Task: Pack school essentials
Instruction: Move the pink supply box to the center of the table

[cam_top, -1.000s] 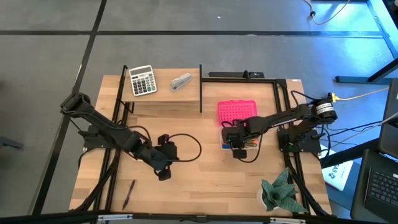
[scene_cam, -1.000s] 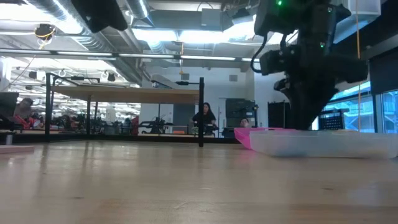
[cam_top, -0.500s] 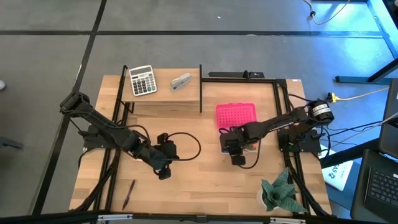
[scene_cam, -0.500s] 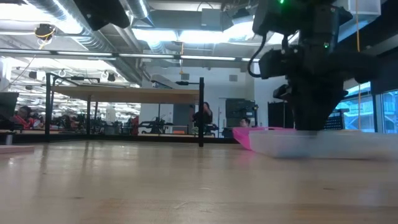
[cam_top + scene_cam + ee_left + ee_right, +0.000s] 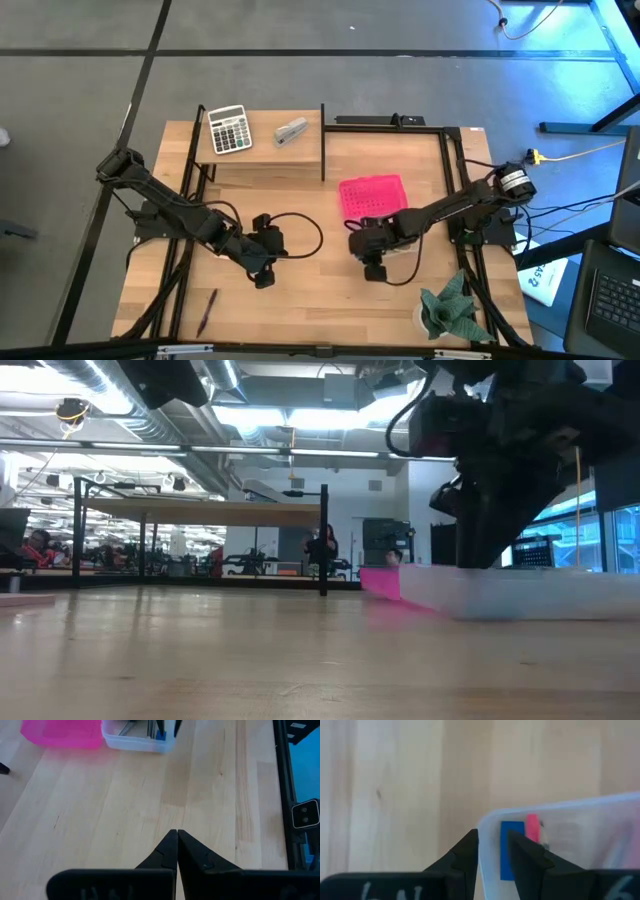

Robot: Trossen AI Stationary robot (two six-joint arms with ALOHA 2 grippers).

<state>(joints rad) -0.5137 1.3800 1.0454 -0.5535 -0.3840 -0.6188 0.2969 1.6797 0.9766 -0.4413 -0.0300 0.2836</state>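
A clear plastic box (image 5: 134,739) with a pink lid (image 5: 372,195) joined at its far side stands on the table right of centre. Inside it I see a blue eraser (image 5: 512,849), a pink piece (image 5: 532,827) and thin pencils (image 5: 145,727). Scissors and crayon box do not show. My right gripper (image 5: 372,258) is part open, with the box's wall between its fingers. My left gripper (image 5: 262,276) is shut and hovers left of centre, touching nothing. A purple pen (image 5: 207,310) lies near the table's near left corner. My right gripper has the clear box's wall at a rounded corner (image 5: 483,831). One finger (image 5: 522,854) is inside the box beside the blue eraser and the other finger (image 5: 465,854) is outside. The fingers come from above, pointing down. The box's bottom rests on the table.
A white-grey calculator (image 5: 229,128) and a small grey stapler (image 5: 291,131) sit on the raised shelf at the far left. A green cloth (image 5: 450,305) lies at the near right corner. A black post (image 5: 324,540) stands at mid-table. People show in the room beyond.
My right gripper has moved toward the table's left and near edge, still part open with the box wall between its fingers. The clear box and its pink lid have slid along the table with it, and the lid has turned slightly.
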